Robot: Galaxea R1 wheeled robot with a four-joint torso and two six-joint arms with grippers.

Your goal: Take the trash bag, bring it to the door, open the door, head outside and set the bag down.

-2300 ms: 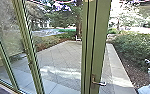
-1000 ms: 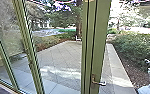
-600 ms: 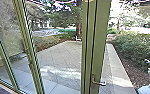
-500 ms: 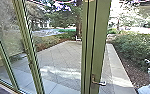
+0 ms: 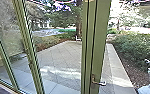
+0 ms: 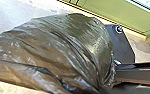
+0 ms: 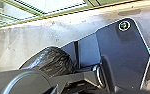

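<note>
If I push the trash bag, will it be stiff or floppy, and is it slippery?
The trash bag would likely fold rather than stay stiff, as its skin is full of creases. Its glossy shine suggests a fairly slippery surface. Its uneven shape probably would not roll easily.

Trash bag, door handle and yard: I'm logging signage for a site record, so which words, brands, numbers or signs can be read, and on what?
None can be read.
Trash bag: glints and folds, no legible label.
Door handle: no legible brand.
White shape by the tree trunk: too small to tell if it bears text.
</note>
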